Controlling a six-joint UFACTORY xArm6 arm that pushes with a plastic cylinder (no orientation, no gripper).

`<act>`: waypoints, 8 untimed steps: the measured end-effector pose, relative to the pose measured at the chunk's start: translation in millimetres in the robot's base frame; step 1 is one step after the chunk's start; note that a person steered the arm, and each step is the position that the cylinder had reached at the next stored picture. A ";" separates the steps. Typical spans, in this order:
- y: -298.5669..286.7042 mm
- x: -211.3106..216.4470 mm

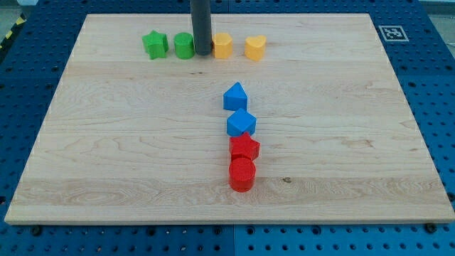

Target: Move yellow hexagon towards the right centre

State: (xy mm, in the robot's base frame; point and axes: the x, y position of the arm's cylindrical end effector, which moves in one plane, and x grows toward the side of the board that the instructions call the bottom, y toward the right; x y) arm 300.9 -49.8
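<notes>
Where I stand: as my rod comes down at the far side of the counter [106, 142], my tip [202, 53] sits between the green round block [184, 45] and the yellow hexagon [223, 45], just at the hexagon's left side.

Contact: I cannot tell if the tip really touches the hexagon or is only just beside it; the rod hides that edge.

Gripper: I have no gripper here, only the straight rod, so there is nothing to be apart or together.

Task block: the yellow hexagon is in the far row, a little left of the middle of the counter, well apart from the right centre.

Why I am placed so: I judge that being on its left side is the good position, because a push from there sends it to the right; it must also come nearer to reach the centre height.

Which way it points: the hexagon stands upright and looks almost as wide as deep, so I see no clear long axis or direction.

In the way: the yellow heart-like block [256, 47] is close on its right, so a straight push could hit it.

Others: the green star [155, 44] is at the far left; two blue blocks [235, 97] [241, 123], a red star [244, 147] and a red cylinder [242, 174] make a line in the middle, going nearer.
</notes>
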 end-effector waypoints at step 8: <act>106.4 -47.9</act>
State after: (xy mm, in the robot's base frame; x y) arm 253.0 56.5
